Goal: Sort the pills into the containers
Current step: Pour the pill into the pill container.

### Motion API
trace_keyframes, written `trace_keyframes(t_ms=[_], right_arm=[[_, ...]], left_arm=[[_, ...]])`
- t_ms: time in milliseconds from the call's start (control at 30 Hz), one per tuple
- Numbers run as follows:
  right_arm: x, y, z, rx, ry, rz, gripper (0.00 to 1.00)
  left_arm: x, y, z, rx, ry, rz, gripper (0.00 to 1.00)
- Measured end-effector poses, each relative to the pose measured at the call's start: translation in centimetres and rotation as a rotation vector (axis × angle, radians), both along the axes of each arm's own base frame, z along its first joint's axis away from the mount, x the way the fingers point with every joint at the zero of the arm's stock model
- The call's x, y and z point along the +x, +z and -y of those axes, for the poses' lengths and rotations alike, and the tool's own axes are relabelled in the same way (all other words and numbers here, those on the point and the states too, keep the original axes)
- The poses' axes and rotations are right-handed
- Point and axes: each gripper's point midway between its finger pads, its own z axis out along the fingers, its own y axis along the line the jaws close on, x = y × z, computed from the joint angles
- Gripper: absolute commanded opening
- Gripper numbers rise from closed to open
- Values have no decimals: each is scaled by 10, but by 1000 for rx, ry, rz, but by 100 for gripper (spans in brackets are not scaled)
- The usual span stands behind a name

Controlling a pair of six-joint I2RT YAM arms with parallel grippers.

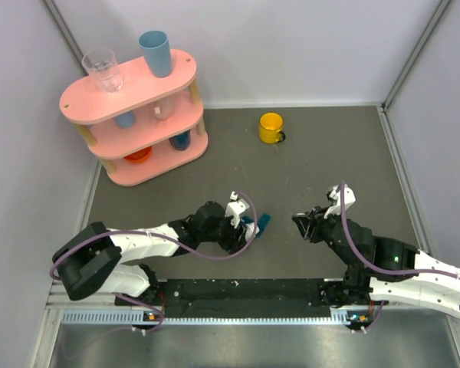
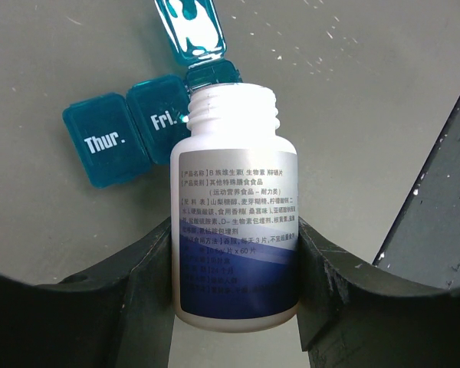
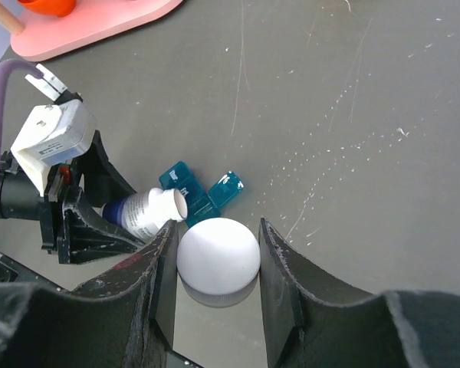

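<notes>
Pouring step: bottle [image 2: 234, 199] mouth at the pill box [image 2: 130, 130]
The left jaws clamp the uncapped bottle, its mouth at the open compartment of the pill box, which lies on the tabletop [image 1: 322, 176] between the arms. The right jaws clamp the cap [image 3: 218, 257]. The next move probably needs a small, slow tilt, so pills fall only there.

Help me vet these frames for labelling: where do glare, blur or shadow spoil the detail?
Left wrist view: white glare streaks on the open lid of the dark-teal plastic pill box; the label of the white plastic bottle is sharp on top, blurry lower down. Right wrist view: the round white cap and near fingers look soft. Top external view: even light, faint shadows.
</notes>
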Motion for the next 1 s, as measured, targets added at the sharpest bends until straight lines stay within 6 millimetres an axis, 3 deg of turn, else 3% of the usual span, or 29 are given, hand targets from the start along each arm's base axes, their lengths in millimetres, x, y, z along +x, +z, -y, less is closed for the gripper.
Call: trace_keyframes(t_ms=[1000], right_arm=[[-2,-13,4,3,-6,-20,0]], left_arm=[[2,6,-1,64,-12,-20,0]])
